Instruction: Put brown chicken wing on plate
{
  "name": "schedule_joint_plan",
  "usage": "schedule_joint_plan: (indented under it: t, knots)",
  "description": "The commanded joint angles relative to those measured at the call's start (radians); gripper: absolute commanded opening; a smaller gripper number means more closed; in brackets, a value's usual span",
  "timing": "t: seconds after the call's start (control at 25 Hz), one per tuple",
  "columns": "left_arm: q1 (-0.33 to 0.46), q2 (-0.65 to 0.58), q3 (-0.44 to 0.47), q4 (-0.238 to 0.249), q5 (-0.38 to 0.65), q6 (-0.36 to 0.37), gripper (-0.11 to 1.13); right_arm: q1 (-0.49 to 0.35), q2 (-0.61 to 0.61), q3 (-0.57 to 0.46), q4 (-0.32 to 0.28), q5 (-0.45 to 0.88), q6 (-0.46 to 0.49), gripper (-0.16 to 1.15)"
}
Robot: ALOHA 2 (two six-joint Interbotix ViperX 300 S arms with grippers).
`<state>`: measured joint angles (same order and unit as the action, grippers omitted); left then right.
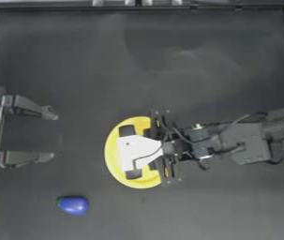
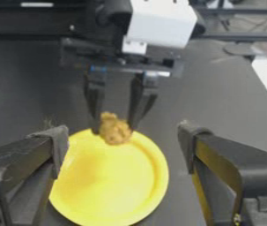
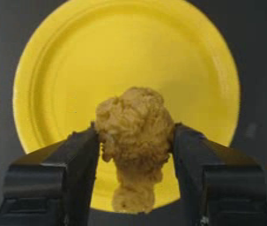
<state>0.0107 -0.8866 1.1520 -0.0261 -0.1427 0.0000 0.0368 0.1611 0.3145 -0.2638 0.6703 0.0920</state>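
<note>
Lumpy golden chicken wing [image 3: 136, 132] hangs above the plain yellow plate [image 3: 71, 66].

From above, the right pincer [image 1: 131, 153] and its wrist cover much of the plate [image 1: 114, 154]; the brown chicken wing is entirely hidden beneath them. In the right wrist view, the plate's upper rim is cut off by the picture's edge.

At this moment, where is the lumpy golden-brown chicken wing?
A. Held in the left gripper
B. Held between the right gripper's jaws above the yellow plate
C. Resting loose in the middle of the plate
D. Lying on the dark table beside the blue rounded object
B: the right gripper is shut on the lumpy golden-brown chicken wing above the bright yellow round plate; the left gripper waits open at the table's left side.
</note>
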Motion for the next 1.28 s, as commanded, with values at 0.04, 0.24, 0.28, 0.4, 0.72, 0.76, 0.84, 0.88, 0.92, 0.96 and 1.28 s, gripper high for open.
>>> schedule_joint_plan:
  t: [0.04,0.24,0.28,0.4,0.72,0.76,0.84,0.88,0.92,0.96,1.28]
  knots:
    - [0.002,0.023,-0.025,0.0,-0.009,0.0,1.03,-0.017,0.011,-0.037,0.021,-0.02,-0.026,0.24]
    - [0.006,0.025,-0.025,0.0,-0.011,0.0,1.03,-0.032,0.044,-0.052,0.034,-0.038,-0.055,0.24]
    - [0.006,0.025,-0.025,0.0,-0.011,0.0,1.03,-0.034,0.052,-0.055,0.034,-0.037,-0.057,0.24]
    - [0.006,0.025,-0.025,0.0,-0.011,0.0,1.03,-0.037,0.072,-0.066,0.034,-0.04,-0.06,0.24]
    - [0.006,0.025,-0.025,0.0,-0.009,-0.002,1.03,-0.037,0.081,-0.071,0.058,-0.055,-0.06,0.29]
    - [0.006,0.025,-0.025,-0.002,-0.009,-0.002,1.03,-0.037,0.083,-0.072,0.061,-0.055,-0.06,0.31]
    - [0.006,0.025,-0.021,0.0,-0.011,-0.002,1.03,-0.038,0.091,-0.072,0.069,-0.058,-0.06,0.38]
    - [0.006,0.025,-0.021,0.0,-0.011,-0.002,1.03,-0.038,0.094,-0.072,0.071,-0.058,-0.06,0.43]
    - [0.006,0.025,-0.02,0.0,-0.011,-0.002,1.03,-0.038,0.095,-0.074,0.077,-0.06,-0.06,0.48]
    - [0.006,0.025,-0.018,0.0,-0.009,-0.002,1.03,-0.04,0.095,-0.075,0.083,-0.061,-0.06,0.55]
    - [0.006,0.025,-0.017,-0.002,-0.011,-0.002,1.03,-0.061,0.087,-0.078,0.123,-0.094,-0.058,1.04]
